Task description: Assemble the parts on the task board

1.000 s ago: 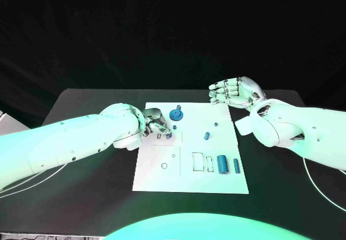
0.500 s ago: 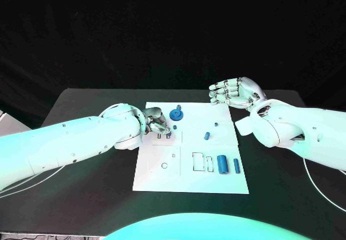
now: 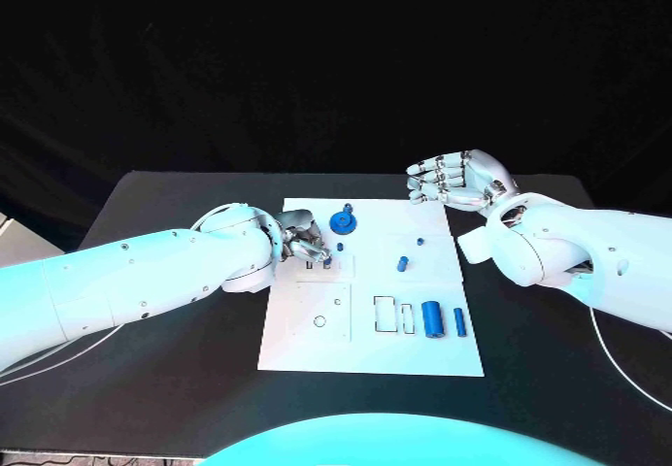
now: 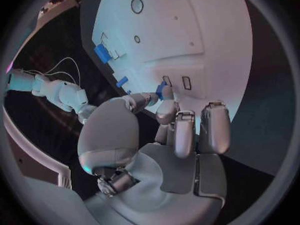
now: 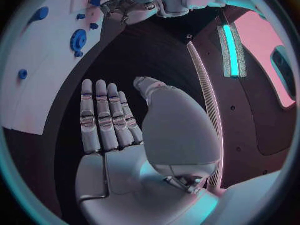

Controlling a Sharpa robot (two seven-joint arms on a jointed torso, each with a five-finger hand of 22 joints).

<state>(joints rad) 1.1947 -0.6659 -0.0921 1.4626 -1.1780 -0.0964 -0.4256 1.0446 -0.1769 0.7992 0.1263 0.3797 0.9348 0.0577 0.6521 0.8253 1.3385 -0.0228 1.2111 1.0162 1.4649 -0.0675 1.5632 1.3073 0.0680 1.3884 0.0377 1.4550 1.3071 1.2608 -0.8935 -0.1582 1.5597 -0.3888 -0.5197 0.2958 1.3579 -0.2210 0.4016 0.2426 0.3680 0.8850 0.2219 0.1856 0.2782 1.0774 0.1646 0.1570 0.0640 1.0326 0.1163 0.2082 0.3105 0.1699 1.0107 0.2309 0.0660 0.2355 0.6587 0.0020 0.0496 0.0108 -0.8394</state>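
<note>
Your left robot hand (image 3: 301, 243) pinches a small blue part (image 3: 326, 261) over the task board's (image 3: 371, 349) left half; blue cylinders (image 3: 433, 317) sit near right. Your right robot hand (image 3: 455, 179) hovers part open, fingers loosely curled, beyond the far right corner.

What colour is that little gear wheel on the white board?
Blue. The gear wheel stands out against the white task board, best seen in the head view.

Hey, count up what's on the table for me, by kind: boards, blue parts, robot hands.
Task board: 1
Blue parts, counting the gear and the one the left hand pinches: 8 that I can make out
Hands, right hand included: 2
Total: 11
</note>
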